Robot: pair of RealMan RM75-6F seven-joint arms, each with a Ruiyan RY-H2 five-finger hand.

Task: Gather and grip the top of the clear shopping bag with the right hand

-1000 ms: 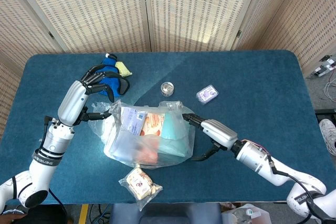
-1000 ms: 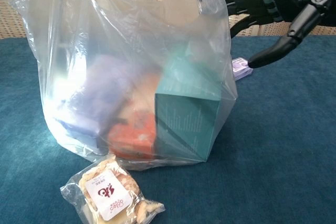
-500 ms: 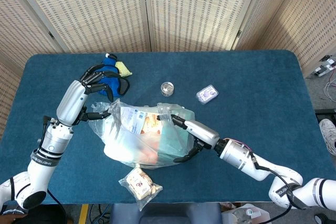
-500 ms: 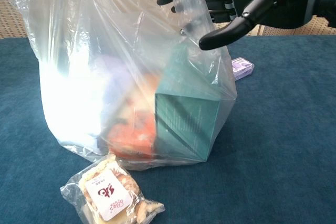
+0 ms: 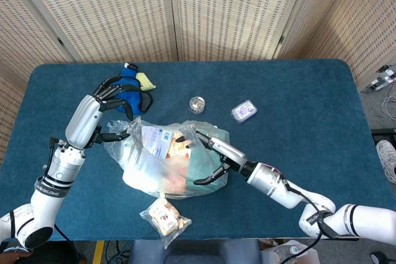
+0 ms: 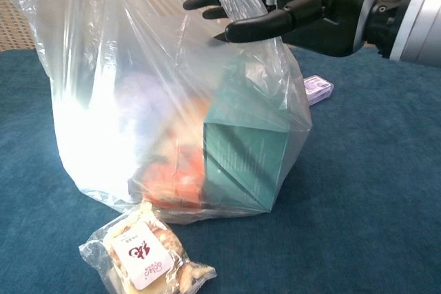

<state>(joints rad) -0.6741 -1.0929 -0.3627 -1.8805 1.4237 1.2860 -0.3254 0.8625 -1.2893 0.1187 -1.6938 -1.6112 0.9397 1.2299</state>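
The clear shopping bag stands packed near the table's front edge, its loose top rising at the near side. The right hand reaches across that top with fingers spread around the plastic, apparently not yet clamped; this is the gathering step. The left hand seems to pinch the bag's far-left rim, though the view is poor. Next the right fingers must close, bunching the film.

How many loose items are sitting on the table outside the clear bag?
5: a snack packet in front of the clear shopping bag, a small round container behind it, a small purple packet to its right, a blue bundle at back left, and a small yellow packet beside the bundle. Others may be hidden.
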